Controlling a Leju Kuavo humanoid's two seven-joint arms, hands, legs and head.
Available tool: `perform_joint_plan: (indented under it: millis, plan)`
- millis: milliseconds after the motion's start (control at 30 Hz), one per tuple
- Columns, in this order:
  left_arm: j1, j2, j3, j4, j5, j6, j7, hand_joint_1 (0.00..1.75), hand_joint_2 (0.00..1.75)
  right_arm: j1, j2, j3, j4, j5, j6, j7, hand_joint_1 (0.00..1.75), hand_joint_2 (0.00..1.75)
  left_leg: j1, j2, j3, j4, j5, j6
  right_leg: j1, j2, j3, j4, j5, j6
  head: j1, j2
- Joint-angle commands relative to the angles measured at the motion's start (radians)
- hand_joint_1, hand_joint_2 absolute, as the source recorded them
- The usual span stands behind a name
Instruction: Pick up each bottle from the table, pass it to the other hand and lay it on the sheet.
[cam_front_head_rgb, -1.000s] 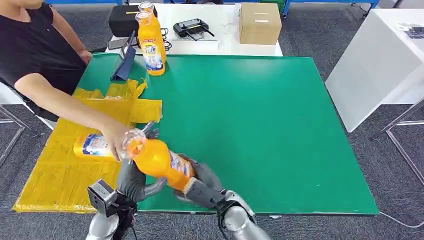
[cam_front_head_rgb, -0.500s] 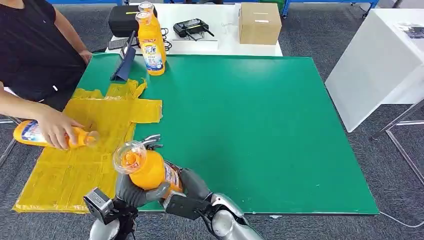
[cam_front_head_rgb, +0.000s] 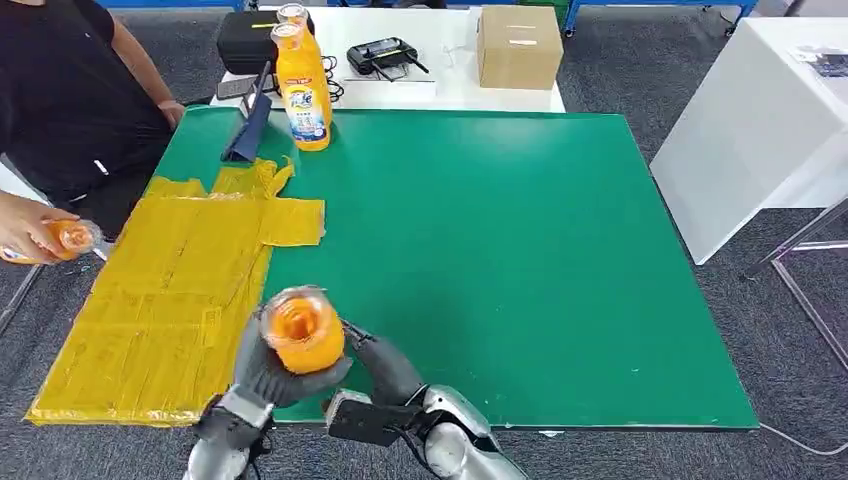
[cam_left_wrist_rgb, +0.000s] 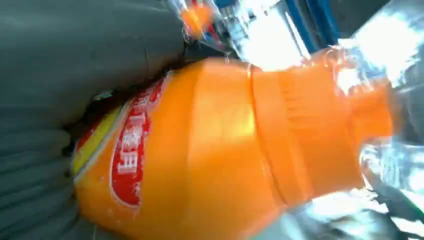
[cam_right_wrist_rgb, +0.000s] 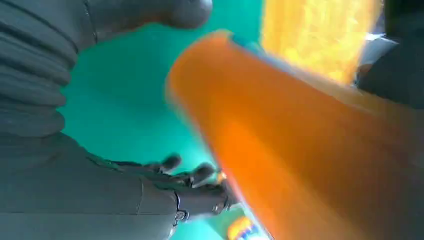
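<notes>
Around the green-topped bench (cam_front_head_rgb: 500, 250), a crumpled yellow plastic sheet (cam_front_head_rgb: 170, 300) lay spread over the bench's left part, hanging past its left edge. Beyond the sheet's far end stood two orange detergent bottles with clear caps (cam_front_head_rgb: 302, 95), one behind the other, upright, and just beside them a dark blue tablet stand (cam_front_head_rgb: 250, 128) leaned on the bench. Beyond the green bench's far edge was a white table (cam_front_head_rgb: 450, 85) carrying a black case (cam_front_head_rgb: 245, 40), a black handheld controller (cam_front_head_rgb: 385, 52) and a brown cardboard box (cam_front_head_rgb: 518, 45). To the right of the bench stood another white table (cam_front_head_rgb: 760, 120); grey carpet floor (cam_front_head_rgb: 640, 70) lay around.

A person in a black shirt (cam_front_head_rgb: 70, 90) stood left of the sheet, their hand (cam_front_head_rgb: 30, 230) holding a second orange bottle (cam_front_head_rgb: 72, 238) off the sheet's left edge.

At the near edge of the bench, just right of the sheet, the orange detergent bottle with a red-and-white label (cam_front_head_rgb: 303, 330) was lifted clear of the surface, its clear cap pointing towards the camera. The robot's left hand (cam_front_head_rgb: 262, 375) wrapped its fingers around the bottle's body; the left wrist view showed the label pressed against the grey palm. The right hand (cam_front_head_rgb: 385, 370) sat just beside the bottle with fingers apart, and in the right wrist view (cam_right_wrist_rgb: 195, 175) they were spread off the orange body, holding nothing.
</notes>
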Motion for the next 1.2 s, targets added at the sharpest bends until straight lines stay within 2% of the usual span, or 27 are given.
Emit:
perform_joint_plan:
  millis: [33,167,267,300,433,700,800,833,867,900,1067,1133,1200]
  plan:
    - [-0.063,0.054,0.173,0.064,-0.359,0.397,0.03,1.75,1.75,0.03,-0.187,-0.062,-0.416,-0.092,0.074,-0.082,0.0,1.75,-0.001,-0.003,0.0,-0.001,0.001,0.001,-0.001,-0.003,0.0,-0.001,0.0,0.001,0.0,0.0]
    - [-0.065,0.095,0.234,0.128,-0.471,0.46,0.09,1.75,1.75,0.064,-0.231,-0.088,-0.597,-0.128,0.08,-0.095,0.0,1.75,-0.002,-0.001,0.001,-0.002,0.001,0.001,-0.001,-0.002,0.001,-0.001,0.0,0.001,0.0,0.0]
    - [-0.091,0.125,0.27,0.26,-0.728,0.508,0.22,1.75,1.75,0.102,-0.253,-0.108,-0.712,-0.163,0.073,-0.151,0.0,1.75,-0.002,-0.002,0.002,-0.003,0.001,0.002,-0.002,-0.002,0.002,-0.002,0.0,0.001,0.0,0.0]
    - [-0.098,0.13,0.268,0.292,-0.727,0.53,0.221,1.75,1.75,0.11,-0.257,-0.109,-0.732,-0.163,0.073,-0.151,0.0,1.75,-0.002,-0.003,0.001,-0.002,0.001,0.001,-0.002,-0.003,0.001,-0.001,0.0,0.001,-0.001,0.0]
    - [-0.14,0.146,0.259,0.411,-0.856,0.518,0.306,1.75,1.75,0.092,-0.251,-0.1,-0.749,-0.165,0.071,-0.153,0.0,1.75,-0.003,-0.002,0.003,-0.004,0.002,0.002,-0.002,-0.003,0.002,-0.002,0.0,0.001,-0.001,0.0]
    - [-0.14,0.146,0.259,0.411,-0.856,0.518,0.306,1.75,1.75,0.092,-0.251,-0.1,-0.749,-0.165,0.071,-0.153,0.0,1.75,-0.002,-0.002,0.002,-0.003,0.001,0.002,-0.001,-0.002,0.002,-0.002,0.0,0.001,0.0,0.0]
    - [-0.158,0.174,0.208,0.486,-1.0,0.436,0.396,1.75,1.75,0.083,-0.248,-0.099,-0.734,-0.164,0.065,-0.154,0.0,1.75,-0.001,-0.001,0.002,-0.002,0.001,0.001,-0.001,-0.001,0.001,-0.001,0.0,0.0,0.0,0.0]
    - [-0.168,0.18,0.173,0.541,-1.072,0.459,0.443,1.75,1.75,0.072,-0.247,-0.097,-0.719,-0.16,0.066,-0.147,0.0,1.75,-0.002,-0.002,0.003,-0.004,0.002,0.002,-0.002,-0.002,0.002,-0.002,0.0,0.001,0.0,0.0]
    - [-0.177,0.186,0.131,0.583,-1.072,0.461,0.488,0.0,1.75,0.067,-0.242,-0.099,-0.705,-0.158,0.066,-0.143,0.0,1.75,-0.002,-0.002,0.002,-0.003,0.001,0.001,-0.001,-0.002,0.002,-0.001,0.0,0.0,-0.001,0.0]
    - [-0.182,0.193,0.084,0.601,-1.072,0.467,0.5,0.0,0.0,0.063,-0.239,-0.101,-0.692,-0.156,0.067,-0.137,0.0,1.75,-0.003,-0.003,0.004,-0.005,0.002,0.002,-0.002,-0.003,0.003,-0.003,0.001,0.001,0.0,0.0]
    - [-0.13,0.145,0.084,0.451,-0.842,0.497,0.315,0.0,0.0,0.051,-0.234,-0.107,-0.628,-0.129,0.057,-0.112,0.0,1.75,-0.001,-0.001,0.001,-0.002,0.001,0.001,-0.001,-0.001,0.001,-0.001,0.001,0.001,0.0,0.0]
    - [-0.113,0.163,0.09,0.384,-0.778,0.475,0.266,0.0,0.0,0.039,-0.234,-0.102,-0.6,-0.108,0.048,-0.097,0.0,1.75,-0.001,-0.001,0.0,-0.001,0.001,0.001,-0.001,-0.001,0.001,-0.001,0.0,0.001,0.0,0.0]
    - [-0.105,0.176,0.105,0.365,-0.813,0.461,0.271,0.0,0.0,0.025,-0.229,-0.104,-0.573,-0.11,0.047,-0.099,0.0,1.75,-0.001,0.002,0.001,-0.001,0.0,0.001,0.0,0.002,0.001,-0.001,0.001,0.0,-0.001,0.0]
